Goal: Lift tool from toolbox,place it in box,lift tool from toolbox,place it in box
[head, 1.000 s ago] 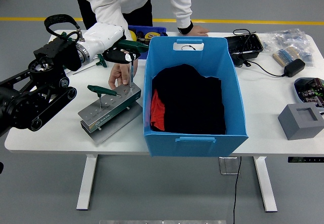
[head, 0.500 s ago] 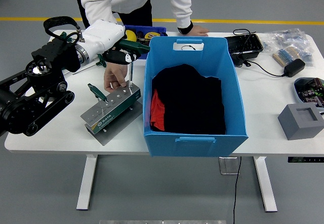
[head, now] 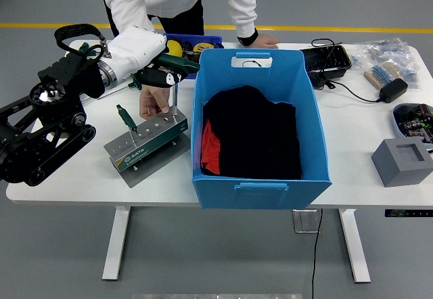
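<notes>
The left hand [head: 162,76] grips a green-handled T-wrench [head: 174,82] whose shaft stands upright in the grey tool stand [head: 145,142]. A person's hand [head: 154,101] presses on the stand's far edge. A second green-handled wrench [head: 126,118] remains slotted. A blue box [head: 260,180] holding dark cloth sits just beside the stand.

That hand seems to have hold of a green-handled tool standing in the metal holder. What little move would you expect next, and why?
Probably a straight lift. The left hand grips the T-handle tool, whose shaft still stands in the tool holder, so it must clear its hole before swinging right over the blue box. A person's hand rests on the holder, seemingly steadying it.
</notes>
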You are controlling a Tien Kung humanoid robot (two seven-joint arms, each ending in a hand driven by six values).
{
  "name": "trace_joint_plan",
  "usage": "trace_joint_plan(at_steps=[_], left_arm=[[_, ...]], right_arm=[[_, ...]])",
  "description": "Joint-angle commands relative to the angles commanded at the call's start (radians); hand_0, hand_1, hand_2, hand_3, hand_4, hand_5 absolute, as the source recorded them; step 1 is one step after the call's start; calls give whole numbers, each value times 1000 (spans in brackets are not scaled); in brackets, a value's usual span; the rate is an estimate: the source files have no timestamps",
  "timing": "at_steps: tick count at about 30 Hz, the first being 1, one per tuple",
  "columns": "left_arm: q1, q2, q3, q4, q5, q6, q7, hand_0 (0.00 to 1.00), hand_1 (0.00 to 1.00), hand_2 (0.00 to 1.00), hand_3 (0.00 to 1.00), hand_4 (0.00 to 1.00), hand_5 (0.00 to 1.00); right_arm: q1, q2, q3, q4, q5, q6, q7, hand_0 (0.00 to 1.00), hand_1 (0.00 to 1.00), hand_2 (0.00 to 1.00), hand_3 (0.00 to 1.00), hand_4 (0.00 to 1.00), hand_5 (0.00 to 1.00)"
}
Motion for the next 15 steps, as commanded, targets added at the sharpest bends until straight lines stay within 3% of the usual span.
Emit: trace_joint_plan(at_steps=[9,15], left_arm=[[-29,7,-22,-27,-34,-33,19,41,2,2,38,680,589],[-62,25,-21,-67,-56,-58,37,41,2,2,39,682,591]], right_arm=[[0,0,-2,0,2,0,0,675,673,722,562,788,674],[0,1,-1,0,-1,0,-1,675,673,722,563,788,673]])
